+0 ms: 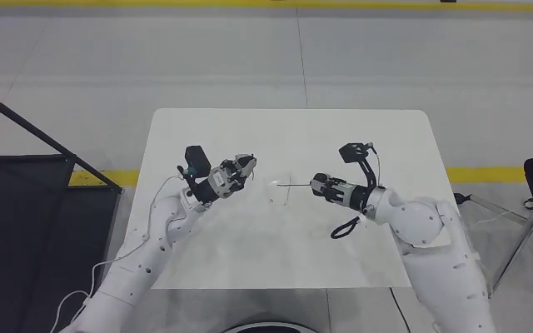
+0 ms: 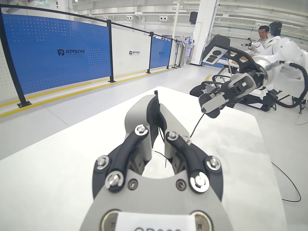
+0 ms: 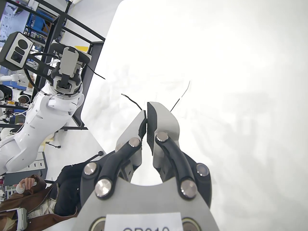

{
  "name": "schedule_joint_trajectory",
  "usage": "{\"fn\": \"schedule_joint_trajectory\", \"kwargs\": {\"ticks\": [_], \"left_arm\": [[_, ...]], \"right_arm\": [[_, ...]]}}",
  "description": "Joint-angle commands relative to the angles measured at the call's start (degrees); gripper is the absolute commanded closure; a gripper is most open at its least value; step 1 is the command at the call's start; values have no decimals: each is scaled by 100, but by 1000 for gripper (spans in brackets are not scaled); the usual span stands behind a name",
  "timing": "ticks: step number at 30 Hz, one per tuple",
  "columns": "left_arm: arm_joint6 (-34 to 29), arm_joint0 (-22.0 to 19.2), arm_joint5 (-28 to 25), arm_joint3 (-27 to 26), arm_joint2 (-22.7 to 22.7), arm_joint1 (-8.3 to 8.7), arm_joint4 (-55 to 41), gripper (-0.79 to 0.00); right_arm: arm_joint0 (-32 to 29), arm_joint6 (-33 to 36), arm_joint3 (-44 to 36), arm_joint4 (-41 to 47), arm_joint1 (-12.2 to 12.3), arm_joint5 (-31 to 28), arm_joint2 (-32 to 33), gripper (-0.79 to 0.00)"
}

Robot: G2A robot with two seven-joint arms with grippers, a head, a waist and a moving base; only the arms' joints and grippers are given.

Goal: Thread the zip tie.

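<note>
Currently mid-threading, by my read: both pieces are held up off the table [image 1: 358, 250] and nothing is mated yet. To do this step well I'd hold the R arm steady as the needle and let the L bring the eye to it. Go slow, w/ tip and slot on one line before closing the gap. The free length is thin and will likely droop or flick, so a shorter stick-out would help. I can't make out a head or slot on either piece, so alignment has to be checked off the wrist cams.

R gripper [image 1: 315, 184]: approx 2 o'clock of table centre, fingers together, clamped on the zip tie [image 3: 180, 96]. The long free end runs out toward 9 o'clock in top view, aimed at the L side. A short curled end pokes out the other side of the pads.

L gripper [image 1: 247, 162]: approx 10 o'clock of table centre, fingers also pressed together. They pinch a thin black strand [image 3: 97, 74] that sticks out past them; can't tell if it's a 2nd tie. The free ends are near each other but apart, not touching.
</note>
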Motion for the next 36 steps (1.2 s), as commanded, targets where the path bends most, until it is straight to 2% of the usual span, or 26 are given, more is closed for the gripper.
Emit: {"fn": "schedule_joint_trajectory", "kwargs": {"ticks": [1, 9, 18, 26, 36], "left_arm": [[0, 0, 0, 0, 0, 0, 0, 0], [-209, 5, 124, 113, 102, -56, -216, 0], [396, -235, -99, 632, 415, -153, 195, 0], [802, -375, -89, 861, 699, -248, 518, 0], [895, -400, -64, 933, 727, -269, 541, 0]], "right_arm": [[0, 0, 0, 0, 0, 0, 0, 0], [-45, -153, -22, 305, -4, -4, 20, 0], [-177, 25, -57, 1160, 46, -327, 265, 0], [-109, 48, -88, 1415, 56, -78, 171, 0], [-81, 104, -115, 1417, 70, -6, 135, 0]]}}
